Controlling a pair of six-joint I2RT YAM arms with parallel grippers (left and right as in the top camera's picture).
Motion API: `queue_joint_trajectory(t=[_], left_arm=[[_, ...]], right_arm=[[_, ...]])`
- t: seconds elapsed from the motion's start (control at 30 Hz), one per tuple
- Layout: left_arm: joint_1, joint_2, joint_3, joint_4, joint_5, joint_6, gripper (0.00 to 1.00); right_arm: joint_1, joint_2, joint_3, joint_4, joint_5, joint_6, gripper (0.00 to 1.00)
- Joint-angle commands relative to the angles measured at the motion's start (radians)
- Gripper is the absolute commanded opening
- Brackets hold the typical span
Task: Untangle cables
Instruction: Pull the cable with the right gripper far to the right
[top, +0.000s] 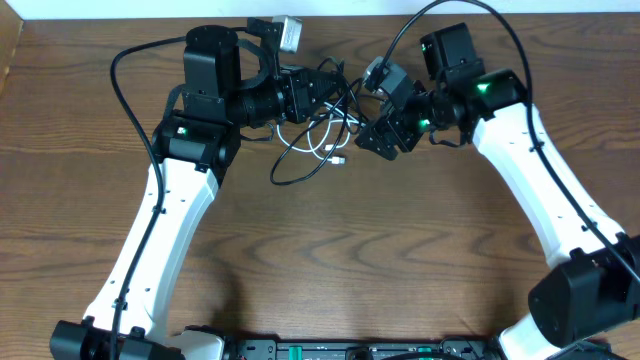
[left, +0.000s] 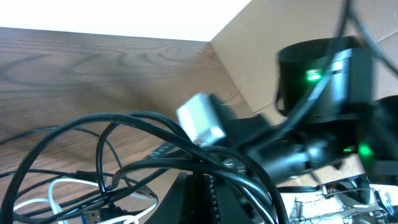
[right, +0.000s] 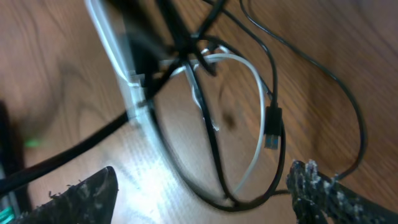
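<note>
The tangled cables (top: 315, 145) hang above the wooden table (top: 400, 260) between both arms. The right gripper (right: 202, 179) is spread wide, with the white cable (right: 252, 106) and a black plug-ended cable (right: 272, 127) looped just ahead between its fingers. Black loops drape over the left gripper (left: 198, 196), and its jaws are clenched.

Cables (top: 312, 142) hang above the table (top: 350, 260) toward its far edge.

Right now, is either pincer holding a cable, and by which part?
The right pincer is open, gripping nothing. The left pincer has black cables looped over it; whether it clamps one cannot be told.
</note>
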Motion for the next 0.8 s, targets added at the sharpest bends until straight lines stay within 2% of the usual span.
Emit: queue_joint_trajectory(t=[0.0,0.13,0.17,0.27,0.3,0.43,0.53,0.67,0.77], left_arm=[[0.002,-0.028,0.044,0.010,0.027,-0.014,0.08],[0.002,-0.028,0.044,0.010,0.027,-0.014,0.08],[0.002,-0.028,0.044,0.010,0.027,-0.017,0.08],[0.002,-0.028,0.044,0.010,0.027,-0.018,0.08],[0.002,-0.028,0.044,0.010,0.027,-0.018,0.08],[0.002,-0.028,0.043,-0.026,-0.004,0.033,0.08],[0.002,-0.027,0.040,-0.104,-0.096,0.096,0.08],[0.003,-0.025,0.019,-0.149,-0.192,0.182,0.08],[0.003,-0.014,0.014,-0.153,-0.248,0.210,0.08]], right_arm=[[0.003,0.021,-0.057,0.036,-0.014,-0.016,0.81],[0.003,0.021,-0.093,0.076,-0.014,-0.001,0.79],[0.003,0.021,-0.100,0.082,-0.014,0.003,0.72],[0.001,0.021,-0.102,0.087,-0.010,0.014,0.10],[-0.001,0.021,-0.102,0.095,-0.010,0.035,0.01],[-0.023,0.016,-0.094,0.162,0.010,0.237,0.01],[-0.067,-0.002,-0.056,0.174,0.016,0.385,0.01],[-0.155,-0.043,0.016,0.145,0.012,0.500,0.01],[-0.225,-0.089,0.063,0.114,-0.041,0.510,0.01]])
